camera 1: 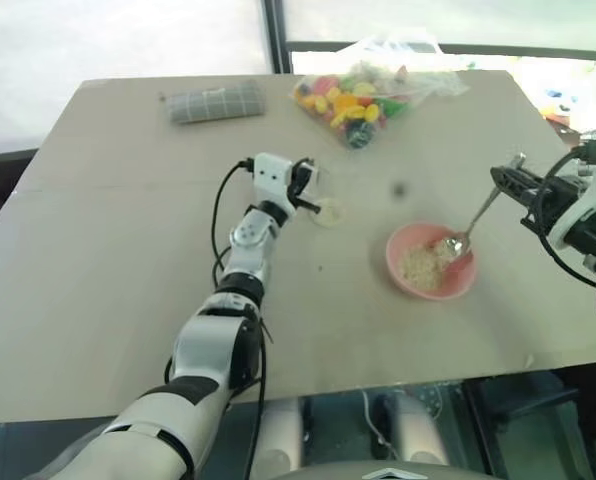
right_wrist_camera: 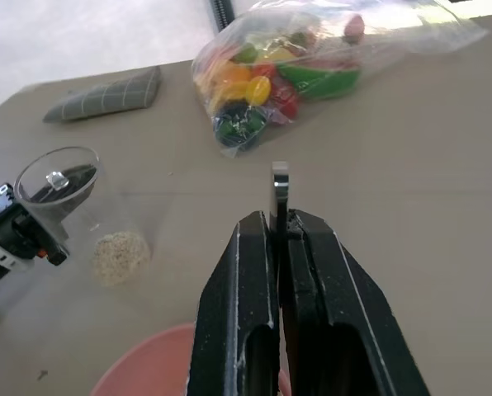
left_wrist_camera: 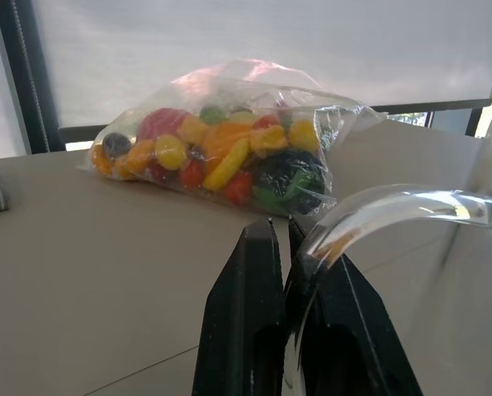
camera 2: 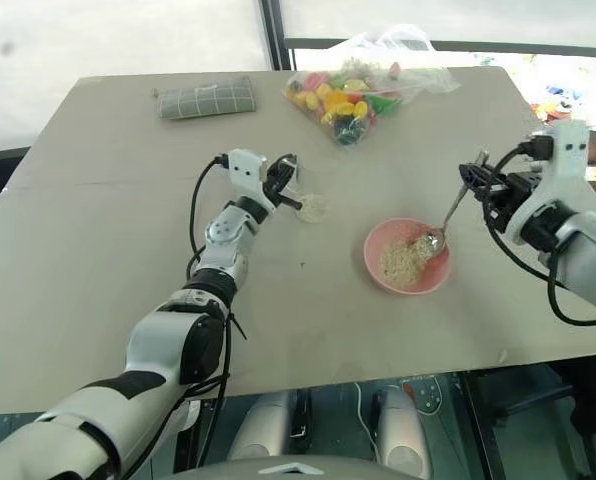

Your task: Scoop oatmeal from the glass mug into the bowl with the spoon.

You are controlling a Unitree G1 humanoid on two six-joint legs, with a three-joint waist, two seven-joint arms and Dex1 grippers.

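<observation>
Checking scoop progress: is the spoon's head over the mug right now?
No. The spoon head rests in the bowl, on the oatmeal, apart from the mug that the left pincer holds.

We see a clear plastic bag of bright multicoloured toy fruits [left_wrist_camera: 221, 153] lying on the beige table [camera 1: 128, 290], straight ahead of the left arm's fingers and well beyond their tips; ahead of the right arm's fingers too, past their tips and a little off to one side. Its mouth is crumpled and loose. A grey rolled cloth with a pale grid pattern [right_wrist_camera: 106, 99] lies flat on the same table, far from both pairs of fingers, off to the side of the bag and apart from it
</observation>
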